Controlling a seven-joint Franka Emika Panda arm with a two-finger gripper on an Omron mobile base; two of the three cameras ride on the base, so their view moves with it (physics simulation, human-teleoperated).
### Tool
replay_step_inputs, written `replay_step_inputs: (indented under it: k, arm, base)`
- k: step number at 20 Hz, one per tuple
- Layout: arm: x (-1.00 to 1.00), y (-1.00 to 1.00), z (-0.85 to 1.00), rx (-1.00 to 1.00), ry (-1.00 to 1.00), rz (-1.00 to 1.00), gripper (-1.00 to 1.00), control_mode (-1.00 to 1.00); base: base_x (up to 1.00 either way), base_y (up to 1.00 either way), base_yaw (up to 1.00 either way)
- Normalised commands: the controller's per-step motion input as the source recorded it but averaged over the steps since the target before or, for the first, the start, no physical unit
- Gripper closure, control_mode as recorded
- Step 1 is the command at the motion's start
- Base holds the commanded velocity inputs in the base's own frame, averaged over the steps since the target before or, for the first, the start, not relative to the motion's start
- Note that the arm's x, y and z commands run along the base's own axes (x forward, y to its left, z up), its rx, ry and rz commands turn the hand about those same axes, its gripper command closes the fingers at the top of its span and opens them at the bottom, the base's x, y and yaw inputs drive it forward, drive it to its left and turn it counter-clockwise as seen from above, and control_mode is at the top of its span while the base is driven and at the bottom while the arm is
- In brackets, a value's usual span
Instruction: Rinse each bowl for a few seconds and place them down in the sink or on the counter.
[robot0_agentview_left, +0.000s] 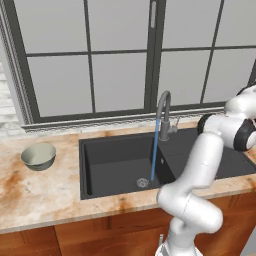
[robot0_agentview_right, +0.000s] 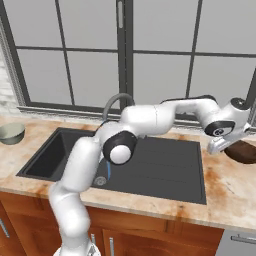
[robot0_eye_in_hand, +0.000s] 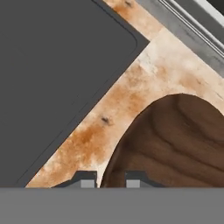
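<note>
Now the tool (robot0_eye_in_hand: 111, 178) is seen nearly closed across the brown bowl's (robot0_eye_in_hand: 175, 140) rim on the counter (robot0_eye_in_hand: 87, 131). Rim should be pinched squarely, then lifted level toward the tap (robot0_agentview_left: 162, 107) stream.

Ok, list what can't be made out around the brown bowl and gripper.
- Brown bowl: right base view, hand covers its left side, frame edge cuts it.
- Gripper: hand view, tips straddle the bowl's rim; contact hidden at the bottom.
</note>
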Motion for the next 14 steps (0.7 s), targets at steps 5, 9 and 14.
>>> replay_step_inputs:
  k: [5,9,14]
  arm:
    - [-0.45,0.74,0.2,-0.17,-0.03,0.18,1.0,-1.0]
    - [-0.36,0.48,0.58,-0.02,0.04,0.12,1.0,-1.0]
    - [-0.29,0.26,0.61,0.0,0.1,0.11,1.0,-1.0]
  base:
    - [0.0,0.0,0.0]
    - [0.0,0.0,0.0]
    - [0.0,0.0,0.0]
